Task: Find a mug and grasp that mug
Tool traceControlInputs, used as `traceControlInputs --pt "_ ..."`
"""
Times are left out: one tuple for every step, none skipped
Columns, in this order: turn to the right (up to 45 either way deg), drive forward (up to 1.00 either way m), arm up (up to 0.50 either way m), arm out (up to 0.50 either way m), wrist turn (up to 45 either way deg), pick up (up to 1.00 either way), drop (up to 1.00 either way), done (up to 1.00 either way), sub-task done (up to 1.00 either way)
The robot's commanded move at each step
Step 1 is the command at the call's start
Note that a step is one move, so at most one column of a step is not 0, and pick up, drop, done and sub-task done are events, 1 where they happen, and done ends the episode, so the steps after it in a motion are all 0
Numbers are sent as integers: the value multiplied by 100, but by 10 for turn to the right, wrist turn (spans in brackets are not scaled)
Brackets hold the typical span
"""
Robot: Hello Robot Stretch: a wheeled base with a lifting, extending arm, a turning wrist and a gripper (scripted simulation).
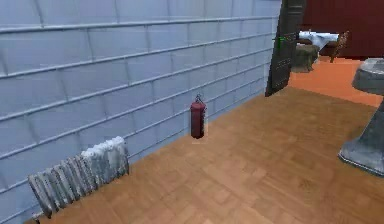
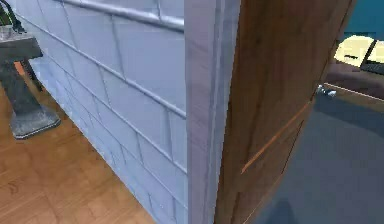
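Forward view red extinguisher (image 1: 198, 118) and radiator (image 1: 80, 172), arm side view wooden door (image 2: 285, 90), tool's state cannot tell

Soft, even light is spreading over the block wall (image 1: 110, 80) and wooden floor (image 1: 260, 165) in the forward view. The red canister (image 1: 198, 118) is throwing only a faint shadow. In the arm side view, the door (image 2: 285, 90) is looking dimmer, its upright edges leaning.

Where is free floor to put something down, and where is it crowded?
Bare wooden floor lies between the red extinguisher by the tiled wall and the grey base at the forward view's right. Crowded: along the wall, near the radiator.
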Motion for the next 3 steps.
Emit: traceControlInputs --pt "270 0 0 0 0 0 0 0 0" --pt "0 100 0 0 0 0 0 0 0" --pt "30 0 0 0 0 0 0 0 0"
